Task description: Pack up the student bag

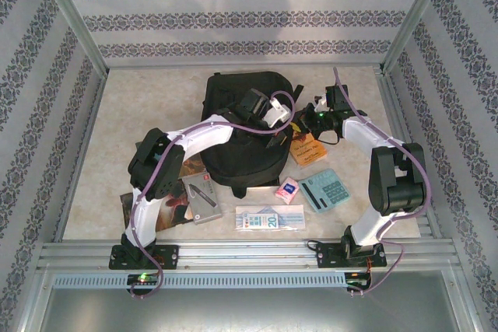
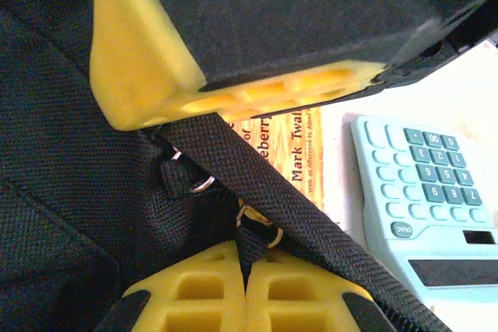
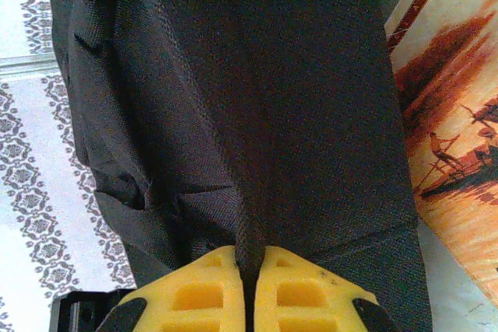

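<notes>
Top external view: at the left of the table (image 1: 117, 114) lie some books (image 1: 167, 196), with a grey flat pack (image 1: 201, 198) just beside them. The student bag (image 1: 249, 161) lies in the middle, big and black. My left gripper (image 1: 272, 114) is over the bag's right side, about midway between its near and far ends. In my left wrist view, my yellow fingers (image 2: 222, 262) are pressed together on a small black tab of the bag, next to a gold ring (image 2: 261, 231). Right of the bag lie a pink thing (image 1: 288, 190), an orange book (image 1: 307, 148) and a blue-green calculator (image 1: 325, 190). My right gripper (image 1: 317, 110) is at the bag's right edge. In my right wrist view, those fingers (image 3: 288, 266) pinch a fold of the bag's black cloth tight.
</notes>
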Available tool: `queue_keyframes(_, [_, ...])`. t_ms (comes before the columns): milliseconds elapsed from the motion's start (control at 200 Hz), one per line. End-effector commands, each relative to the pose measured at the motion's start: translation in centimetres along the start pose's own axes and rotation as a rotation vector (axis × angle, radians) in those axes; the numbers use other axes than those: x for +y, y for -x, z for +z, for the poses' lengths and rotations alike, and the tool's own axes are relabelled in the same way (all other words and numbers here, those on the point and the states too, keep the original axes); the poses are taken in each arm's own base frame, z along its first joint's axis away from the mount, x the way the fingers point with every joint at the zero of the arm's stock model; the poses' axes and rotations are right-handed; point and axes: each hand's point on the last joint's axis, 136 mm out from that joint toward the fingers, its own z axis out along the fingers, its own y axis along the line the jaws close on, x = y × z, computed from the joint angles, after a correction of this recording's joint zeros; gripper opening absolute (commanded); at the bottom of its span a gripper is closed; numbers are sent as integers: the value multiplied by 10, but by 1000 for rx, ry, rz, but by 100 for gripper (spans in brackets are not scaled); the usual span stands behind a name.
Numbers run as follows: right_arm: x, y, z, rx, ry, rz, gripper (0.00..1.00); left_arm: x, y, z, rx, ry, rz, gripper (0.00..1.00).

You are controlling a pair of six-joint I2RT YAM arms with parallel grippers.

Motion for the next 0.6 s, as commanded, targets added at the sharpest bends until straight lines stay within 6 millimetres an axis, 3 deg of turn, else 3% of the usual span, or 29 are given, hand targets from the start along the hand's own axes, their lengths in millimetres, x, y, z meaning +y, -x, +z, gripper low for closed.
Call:
queue_keyframes(0, [17, 14, -11, -62, 40, -9, 0, -11, 14, -21, -34, 33, 58, 0])
queue_keyframes(145, [14, 25, -14, -108, 25, 15, 0, -19, 9, -39, -33, 64, 69, 0])
queue_keyframes(315, [16, 35, -16, -144, 22, 27, 0, -37, -16, -47, 30, 91, 123, 0])
queue_keyframes(595, [18, 49, -17, -174, 6, 30, 0, -41, -38, -76, 55, 168, 148, 0])
